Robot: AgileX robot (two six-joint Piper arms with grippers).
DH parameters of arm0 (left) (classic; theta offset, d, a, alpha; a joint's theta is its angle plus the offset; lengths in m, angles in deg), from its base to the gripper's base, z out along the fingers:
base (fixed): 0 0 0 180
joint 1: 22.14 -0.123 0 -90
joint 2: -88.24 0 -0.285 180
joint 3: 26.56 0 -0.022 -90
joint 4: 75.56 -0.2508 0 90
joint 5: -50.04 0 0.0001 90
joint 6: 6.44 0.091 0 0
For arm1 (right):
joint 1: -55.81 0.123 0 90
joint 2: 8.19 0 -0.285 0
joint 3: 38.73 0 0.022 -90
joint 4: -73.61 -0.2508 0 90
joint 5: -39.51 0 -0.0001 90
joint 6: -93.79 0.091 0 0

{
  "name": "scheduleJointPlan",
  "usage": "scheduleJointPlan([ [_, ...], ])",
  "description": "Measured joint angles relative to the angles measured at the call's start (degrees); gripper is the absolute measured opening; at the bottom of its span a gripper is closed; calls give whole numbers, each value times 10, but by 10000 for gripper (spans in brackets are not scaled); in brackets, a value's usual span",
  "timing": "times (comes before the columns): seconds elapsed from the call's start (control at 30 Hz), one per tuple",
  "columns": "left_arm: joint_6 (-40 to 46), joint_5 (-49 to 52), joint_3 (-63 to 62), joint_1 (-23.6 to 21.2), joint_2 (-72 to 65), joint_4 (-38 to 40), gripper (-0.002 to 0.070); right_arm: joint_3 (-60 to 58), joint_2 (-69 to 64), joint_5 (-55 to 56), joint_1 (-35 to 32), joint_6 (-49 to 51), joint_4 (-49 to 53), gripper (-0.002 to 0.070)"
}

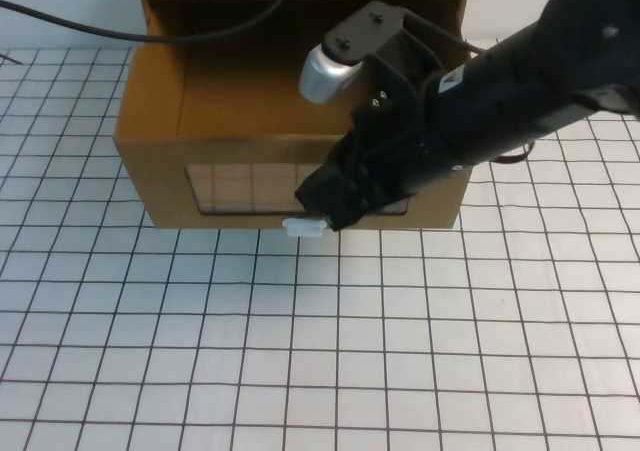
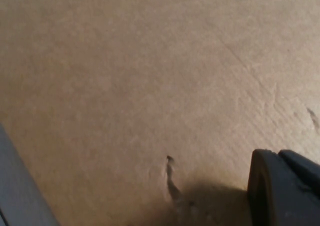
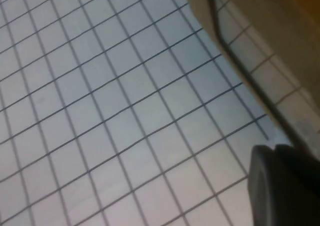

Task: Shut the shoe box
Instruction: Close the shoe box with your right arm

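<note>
Brown shoe box [image 1: 160,171] on the gridded table [image 1: 320,351] far side, drawer pulled out, right gripper [image 1: 322,211] at white pull tab [image 1: 304,228], left gripper [image 2: 285,186] close against cardboard

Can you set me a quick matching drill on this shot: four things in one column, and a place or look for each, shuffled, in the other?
Things:
1. shoe box
2. pull tab
3. right gripper
4. left gripper

Descriptions:
A. small and white, at the lower edge of the box front
B. black, down against the front of the box by the window
C. brown cardboard, drawer slid partly out toward the camera
D. just visible at the top edge of the high view, close over plain cardboard in its own wrist view

Pairs: 1-C, 2-A, 3-B, 4-D
</note>
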Motion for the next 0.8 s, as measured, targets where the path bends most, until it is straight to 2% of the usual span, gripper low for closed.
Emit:
scheduleJointPlan([
  [0.33,0,-1,0,0,-1,1,-5,42,-58,104,5,-8,-19,-13],
  [0.8,0,6,0,0,-1,4,-5,165,-138,71,-17,-66,-25,-14],
])
